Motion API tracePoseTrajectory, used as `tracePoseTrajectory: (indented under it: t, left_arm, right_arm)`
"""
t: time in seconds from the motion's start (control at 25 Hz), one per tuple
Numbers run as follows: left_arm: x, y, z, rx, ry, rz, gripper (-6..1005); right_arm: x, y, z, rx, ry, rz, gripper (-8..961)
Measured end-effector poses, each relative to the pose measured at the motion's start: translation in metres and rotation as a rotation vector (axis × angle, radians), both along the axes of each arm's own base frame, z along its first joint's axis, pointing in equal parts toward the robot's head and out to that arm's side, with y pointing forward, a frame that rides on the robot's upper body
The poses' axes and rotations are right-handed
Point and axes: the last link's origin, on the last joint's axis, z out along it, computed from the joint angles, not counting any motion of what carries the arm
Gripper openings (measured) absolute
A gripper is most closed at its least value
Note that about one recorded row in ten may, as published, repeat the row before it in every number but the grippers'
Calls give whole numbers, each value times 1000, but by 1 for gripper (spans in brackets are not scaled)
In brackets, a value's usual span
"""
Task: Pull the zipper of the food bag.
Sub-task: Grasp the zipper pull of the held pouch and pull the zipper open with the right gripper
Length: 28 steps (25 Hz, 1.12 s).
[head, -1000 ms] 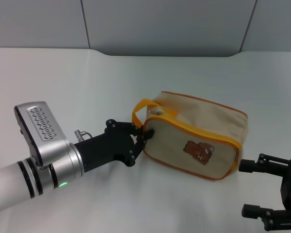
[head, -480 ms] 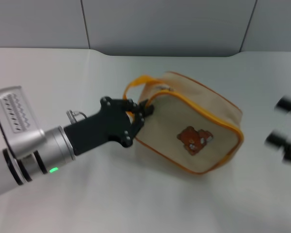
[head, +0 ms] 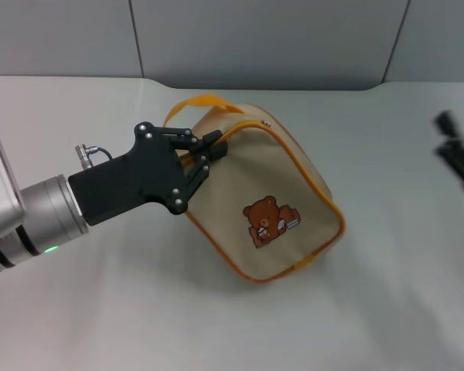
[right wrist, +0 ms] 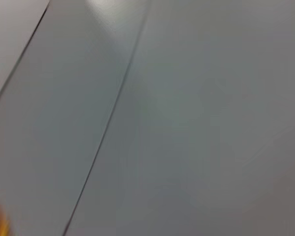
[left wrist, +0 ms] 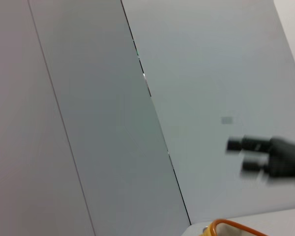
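We are clamping the left end effector (head: 206, 157) on the boxy beige fabric food bag (head: 274, 193) centre-frame; the right end effector (head: 458, 154), far right, is unreadable; better steadying the bag before tugging its thin orange-edged zipper (head: 282, 137).

My left tool (head: 203, 158) is at the food bag's (head: 271, 193) left end on the bench (head: 387, 294); right tool (head: 458, 158) sits far right.

Your left gripper (head: 203, 158) grips the left end of the food bag (head: 271, 193). The right gripper (head: 458, 154) (blurred, cropped) hides its fingers' state.
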Motion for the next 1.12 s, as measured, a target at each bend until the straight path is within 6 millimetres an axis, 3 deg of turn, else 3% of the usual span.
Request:
tracePoseTrajectory:
  t: [0.2, 0.4, 1.12]
  left_arm:
    - [-1, -1, 1, 0, 6, -7, 60]
    - [0, -1, 0, -4, 8, -11, 59]
    - [2, -1, -3, -16, 8, -12, 58]
  right_arm:
    - [-28, 19, -55, 95, -356, -16, 830]
    - [-53, 19, -86, 74, -533, 112, 831]
    - [-78, 22, -92, 74, -496, 201, 830]
